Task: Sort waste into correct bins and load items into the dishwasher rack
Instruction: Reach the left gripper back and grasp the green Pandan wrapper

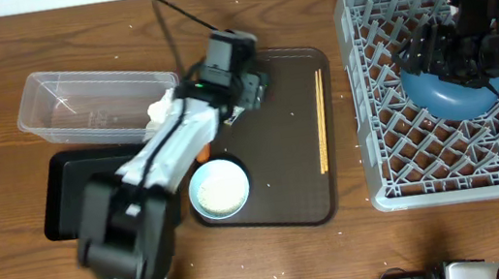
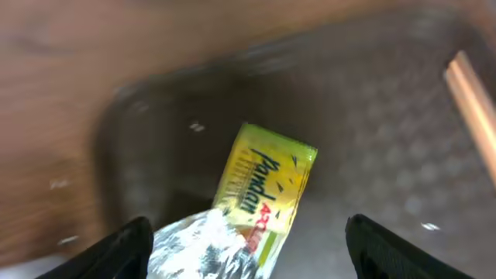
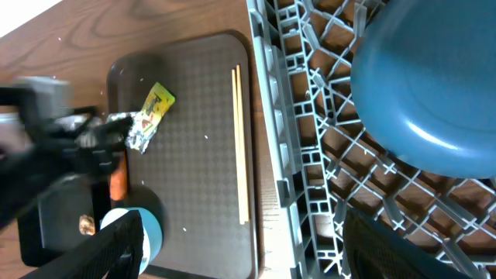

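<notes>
The wrapper (image 2: 260, 194) lies in a corner of the brown tray (image 2: 372, 155). Its long axis slants, with the yellow printed end pointing away from the left end effector (image 2: 248, 260). Its crumpled silver end sits between that end effector's wide-open fingers (blurred, and cut off at the bottom). The right end effector (image 3: 248, 256) hangs open over the rack (image 3: 310, 178), beside the blue plate (image 3: 426, 93).

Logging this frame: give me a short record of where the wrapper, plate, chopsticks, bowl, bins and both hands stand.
left hand: open, over brown tray, fingers either side of wrapper
wrapper: lying on brown tray, not gripped
right hand: open, empty, over dishwasher rack
plate: blue, in rack
chopsticks: on brown tray, right side
bowl: on brown tray, front left
bins: clear tub and black tray, left of brown tray
</notes>
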{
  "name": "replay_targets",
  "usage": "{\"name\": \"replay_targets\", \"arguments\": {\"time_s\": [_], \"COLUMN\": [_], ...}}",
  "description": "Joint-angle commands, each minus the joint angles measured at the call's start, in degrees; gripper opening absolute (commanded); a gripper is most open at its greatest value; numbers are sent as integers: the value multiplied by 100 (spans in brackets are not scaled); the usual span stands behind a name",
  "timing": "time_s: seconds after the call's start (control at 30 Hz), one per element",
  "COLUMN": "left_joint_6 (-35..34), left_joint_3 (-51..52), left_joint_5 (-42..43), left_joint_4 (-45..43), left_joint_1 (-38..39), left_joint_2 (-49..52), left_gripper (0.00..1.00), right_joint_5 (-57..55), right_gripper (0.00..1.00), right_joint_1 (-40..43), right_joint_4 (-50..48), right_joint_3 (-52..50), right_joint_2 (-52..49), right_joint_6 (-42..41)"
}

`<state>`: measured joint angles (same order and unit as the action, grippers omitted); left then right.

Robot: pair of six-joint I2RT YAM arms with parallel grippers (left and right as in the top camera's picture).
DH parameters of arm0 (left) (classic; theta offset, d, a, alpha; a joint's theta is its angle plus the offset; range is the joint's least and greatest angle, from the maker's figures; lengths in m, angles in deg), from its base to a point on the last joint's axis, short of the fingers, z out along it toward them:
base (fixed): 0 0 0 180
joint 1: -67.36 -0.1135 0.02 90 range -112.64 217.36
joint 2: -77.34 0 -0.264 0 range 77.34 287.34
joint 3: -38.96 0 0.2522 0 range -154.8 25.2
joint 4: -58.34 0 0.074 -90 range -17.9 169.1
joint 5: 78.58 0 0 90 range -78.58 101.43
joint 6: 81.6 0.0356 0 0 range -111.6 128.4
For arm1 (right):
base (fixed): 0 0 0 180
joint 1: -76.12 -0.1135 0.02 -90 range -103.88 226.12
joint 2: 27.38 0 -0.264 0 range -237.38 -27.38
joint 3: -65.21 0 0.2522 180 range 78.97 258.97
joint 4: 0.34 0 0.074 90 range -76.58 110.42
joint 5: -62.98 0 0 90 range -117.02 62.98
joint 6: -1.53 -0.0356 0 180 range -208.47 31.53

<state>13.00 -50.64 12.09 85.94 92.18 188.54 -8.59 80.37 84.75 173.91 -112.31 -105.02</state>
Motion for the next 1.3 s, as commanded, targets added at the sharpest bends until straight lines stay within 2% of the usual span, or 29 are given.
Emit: {"name": "replay_targets", "arguments": {"time_s": [0.0,0.13,0.27,0.33,0.5,0.53,0.6,0.9,1.07,1.1,1.13,1.17,1.27], "left_joint_6": [330,330,328,321,24,-2,-92,-170,-166,-164,-153,-116,-122], "left_joint_3": [-13,-13,-13,-13,-26,-28,-44,-81,-79,-76,-70,-50,-46], "left_joint_5": [24,48,299,518,588,588,634,638,509,505,459,382,28], "left_joint_4": [-186,-284,-284,-267,-212,-195,-111,608,894,909,911,881,654], "left_joint_1": [-74,-57,-50,-50,-46,-46,-46,-46,-46,-46,-44,-35,-35], "left_joint_2": [404,573,743,844,785,708,509,-1016,-1346,-1311,-1231,-1117,-592], "left_gripper": [80,79,64,55,23,14,6,6,6,12,39,52,61], "right_joint_5": [44,44,44,44,44,46,46,44,44,44,44,44,48], "right_gripper": [75,75,75,74,74,74,74,74,74,74,74,74,74], "right_joint_1": [-22,-20,-22,-22,-22,-22,-22,-22,-22,-22,-22,-22,-22], "right_joint_4": [13,9,-22,-37,-9,-9,7,7,11,11,9,9,11], "right_joint_3": [-2,-2,-2,-2,-2,-2,-2,-2,-2,-2,-2,-2,-2], "right_joint_2": [-22,-22,-22,-22,-22,-22,-22,-22,-22,-22,-22,-22,-22], "right_joint_6": [-72,-74,-74,-74,-74,-74,-72,-52,-52,-52,-52,-52,-52]}}
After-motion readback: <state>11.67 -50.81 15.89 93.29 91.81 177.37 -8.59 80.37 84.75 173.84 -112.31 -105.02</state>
